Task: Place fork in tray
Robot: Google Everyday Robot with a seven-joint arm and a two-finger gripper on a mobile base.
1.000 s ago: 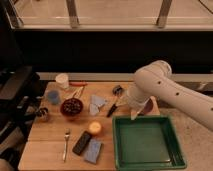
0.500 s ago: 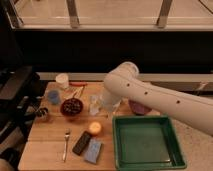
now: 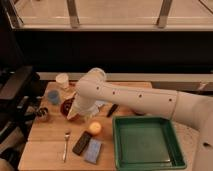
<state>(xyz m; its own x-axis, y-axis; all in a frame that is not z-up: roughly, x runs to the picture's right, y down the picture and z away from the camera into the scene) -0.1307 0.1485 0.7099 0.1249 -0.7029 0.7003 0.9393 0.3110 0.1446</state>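
Observation:
The silvery fork lies on the wooden table near its front left, handle towards me. The green tray sits at the front right and holds nothing. My white arm reaches in from the right across the table. My gripper is at its lower left end, over the dark bowl, well behind the fork and to the left of the tray. The arm hides much of the gripper.
A white cup and a blue cup stand at the back left. An orange, a black flat object and a blue sponge lie between fork and tray. A black-handled utensil lies behind the tray.
My arm has swung left from above the tray's back edge to over the dark bowl. It now covers the middle of the table. The fork has not moved.

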